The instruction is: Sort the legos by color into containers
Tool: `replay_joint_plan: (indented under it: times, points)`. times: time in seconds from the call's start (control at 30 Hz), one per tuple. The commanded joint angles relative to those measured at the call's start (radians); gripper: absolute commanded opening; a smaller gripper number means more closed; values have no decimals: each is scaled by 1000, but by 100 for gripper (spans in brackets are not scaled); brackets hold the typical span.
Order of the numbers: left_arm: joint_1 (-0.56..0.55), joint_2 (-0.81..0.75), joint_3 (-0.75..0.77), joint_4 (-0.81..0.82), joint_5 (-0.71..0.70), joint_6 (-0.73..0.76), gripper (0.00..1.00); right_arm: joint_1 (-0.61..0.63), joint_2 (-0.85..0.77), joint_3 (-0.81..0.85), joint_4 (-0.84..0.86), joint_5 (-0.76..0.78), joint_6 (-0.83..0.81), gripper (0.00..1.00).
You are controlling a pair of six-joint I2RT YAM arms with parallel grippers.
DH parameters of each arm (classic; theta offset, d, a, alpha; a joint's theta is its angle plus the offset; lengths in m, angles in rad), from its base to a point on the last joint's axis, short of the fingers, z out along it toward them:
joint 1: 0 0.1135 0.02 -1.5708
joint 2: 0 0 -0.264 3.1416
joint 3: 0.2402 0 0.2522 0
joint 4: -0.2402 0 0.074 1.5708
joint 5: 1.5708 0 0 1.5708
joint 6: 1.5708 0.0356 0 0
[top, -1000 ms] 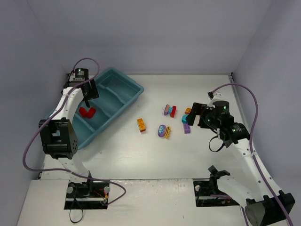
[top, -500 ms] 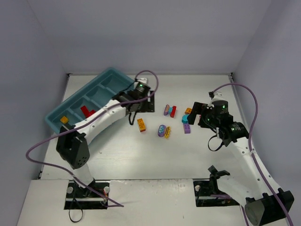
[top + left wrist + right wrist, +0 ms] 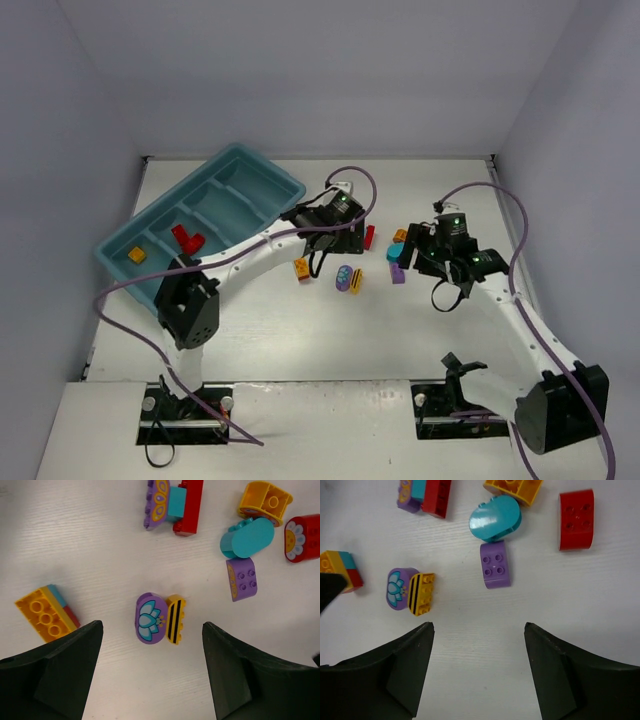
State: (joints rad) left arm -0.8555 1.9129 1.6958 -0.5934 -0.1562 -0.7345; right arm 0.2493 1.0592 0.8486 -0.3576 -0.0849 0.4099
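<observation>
— How far along is the sorting being judged to be?

— Barely begun. In the tray (image 3: 236, 150), at the desk's (image 3: 250, 340) left, red bricks (image 3: 185, 238) are being held in one compartment. An orange piece (image 3: 136, 255) is being held in the end compartment beside it. Nothing is being seen in the other two.

— And what is being left?

— Most of it, well apart from the tray. A lotus brick (image 3: 149, 618) is touching a striped one (image 3: 175, 619). Around them are being seen an orange stack (image 3: 47, 612), a purple-teal-red cluster (image 3: 172, 505), a teal oval (image 3: 247, 537), a purple brick (image 3: 241, 578), an orange arch (image 3: 264, 501) and a flower brick (image 3: 302, 537). The mixed clusters are likely being left for pulling apart.

— How are the claws being held?

— The left claw (image 3: 151, 635) is being held wide apart over the lotus brick, with nothing gripped. The right claw (image 3: 477, 630) is likewise spread and bare, near the purple brick.

— Materials?

— Glossy hard plastic is being shown, with studded tops, rounded ends and printed faces. The desk is being seen as matte, white and faintly grained. The tray is smooth, with a flared rim.
</observation>
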Motion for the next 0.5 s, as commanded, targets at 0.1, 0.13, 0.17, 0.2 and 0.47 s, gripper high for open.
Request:
replay_joint_plan:
  times: [0.1,0.13,0.17,0.2,0.47]
  points:
    - [65,-254,-145,23,-26,89,73,13,168,-16,75,25,41,73]
    - [76,-277,-165,20,-25,98,73,18,209,-16,77,33,41,74]
    - [88,-299,-188,20,-19,101,73,19,226,-14,81,36,41,75]
    - [116,-345,-212,20,-5,106,73,21,263,-11,94,42,40,76]
    - [243,-537,-387,-17,41,138,73,39,444,17,172,80,0,69]
